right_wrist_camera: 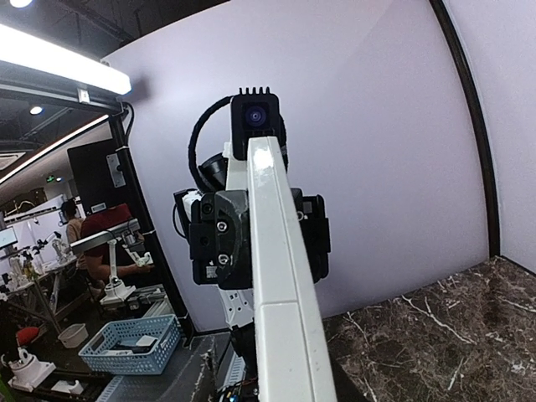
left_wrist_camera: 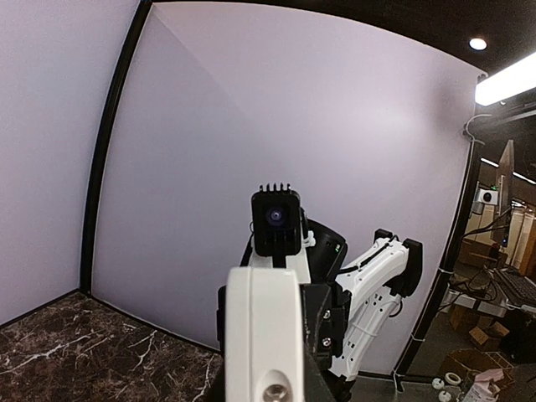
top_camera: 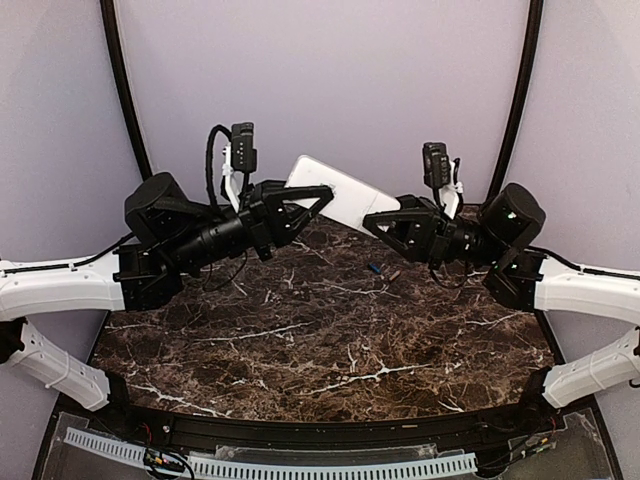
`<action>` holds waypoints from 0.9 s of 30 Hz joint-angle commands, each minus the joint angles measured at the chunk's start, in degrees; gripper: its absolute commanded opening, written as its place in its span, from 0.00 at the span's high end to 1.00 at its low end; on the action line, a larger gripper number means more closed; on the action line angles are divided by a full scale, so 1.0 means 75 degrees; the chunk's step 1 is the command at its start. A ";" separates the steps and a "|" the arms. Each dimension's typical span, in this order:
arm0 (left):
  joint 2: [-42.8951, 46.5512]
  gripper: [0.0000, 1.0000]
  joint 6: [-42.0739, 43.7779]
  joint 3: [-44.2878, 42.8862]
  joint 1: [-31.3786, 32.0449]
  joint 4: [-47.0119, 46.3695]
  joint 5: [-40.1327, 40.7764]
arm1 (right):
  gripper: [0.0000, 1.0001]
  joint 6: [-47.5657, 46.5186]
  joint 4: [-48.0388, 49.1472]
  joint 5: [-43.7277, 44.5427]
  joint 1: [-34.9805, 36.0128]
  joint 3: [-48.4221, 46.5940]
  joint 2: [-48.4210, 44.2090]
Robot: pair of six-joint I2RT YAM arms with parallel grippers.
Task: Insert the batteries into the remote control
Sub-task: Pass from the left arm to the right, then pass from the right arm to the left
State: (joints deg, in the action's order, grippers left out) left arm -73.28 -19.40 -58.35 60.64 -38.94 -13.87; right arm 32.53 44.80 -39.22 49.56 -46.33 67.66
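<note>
Edge-on at the right wrist camera, the remote control (right_wrist_camera: 278,251) bridges the left pincer (top_camera: 320,197) and the right pincer (top_camera: 370,222), the left closed on one end, the right still closing on the other, above the desk (top_camera: 300,340), with the batteries (top_camera: 375,267) lying beneath, nearer the right arm.

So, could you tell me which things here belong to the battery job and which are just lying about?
Job:
remote control, held by left gripper, right gripper closing on it
blue battery on the table
dark piece beside it, maybe another battery

Lying about:
blue basket, off the table
</note>
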 commanded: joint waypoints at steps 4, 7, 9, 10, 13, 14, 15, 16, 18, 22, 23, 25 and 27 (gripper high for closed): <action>0.0002 1.00 -0.0074 0.0087 -0.0011 -0.0283 -0.0153 | 0.89 -0.0206 0.0048 -0.0258 0.0060 -0.0558 0.0090; 0.0066 1.00 0.0027 0.0141 -0.0011 -0.0249 -0.0117 | 1.00 -0.0312 -0.0277 -0.0272 0.0060 -0.0635 0.0049; 0.0121 1.00 0.0170 0.0135 -0.0011 -0.0095 -0.0081 | 1.00 -0.0388 -0.0491 -0.0251 0.0060 -0.0643 -0.0034; 0.0133 1.00 0.0230 0.0088 -0.0011 -0.0018 -0.0090 | 1.00 -0.0446 -0.0645 -0.0213 0.0051 -0.0658 -0.0097; 0.0163 0.79 0.0853 -0.0016 -0.0011 0.0497 -0.0173 | 1.00 -0.0697 -0.1687 -0.0023 0.0023 -0.0904 -0.0302; 0.0249 0.46 0.1075 -0.0032 -0.0011 0.0647 -0.0077 | 1.00 -0.0815 -0.2210 -0.0025 -0.0048 -0.1094 -0.0338; 0.0334 0.33 0.1708 -0.0022 -0.0011 0.1009 -0.0011 | 1.00 -0.0921 -0.2869 -0.0071 -0.0132 -0.1314 -0.0359; 0.0538 0.10 0.2094 -0.0036 -0.0011 0.1243 0.0206 | 1.00 -0.1034 -0.3565 -0.0169 -0.0241 -0.1558 -0.0367; 0.0868 0.02 0.3414 -0.0215 -0.0011 0.2283 0.0828 | 1.00 -0.1268 -0.5052 -0.0526 -0.0507 -0.2105 -0.0314; 0.1362 0.01 0.5770 -0.0548 -0.0011 0.4172 0.1918 | 1.00 -0.1863 -0.8015 -0.0413 -0.0846 -0.3102 -0.0046; 0.1454 0.01 0.6453 -0.0560 0.0003 0.4632 0.1942 | 1.00 -0.1885 -0.8522 -0.0358 -0.0904 -0.3249 0.0087; 0.1461 0.01 0.7231 -0.0562 0.0065 0.5188 0.1971 | 1.00 -0.1771 -0.9174 -0.0380 -0.0986 -0.3450 0.0345; 0.1362 0.01 0.7913 -0.0535 0.0194 0.5553 0.2200 | 1.00 -0.1554 -0.9356 -0.0485 -0.1006 -0.3520 0.0612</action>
State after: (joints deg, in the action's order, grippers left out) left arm -63.07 21.96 -61.56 60.73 -9.69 -2.44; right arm 21.08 -10.52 -41.93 42.65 -70.94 68.34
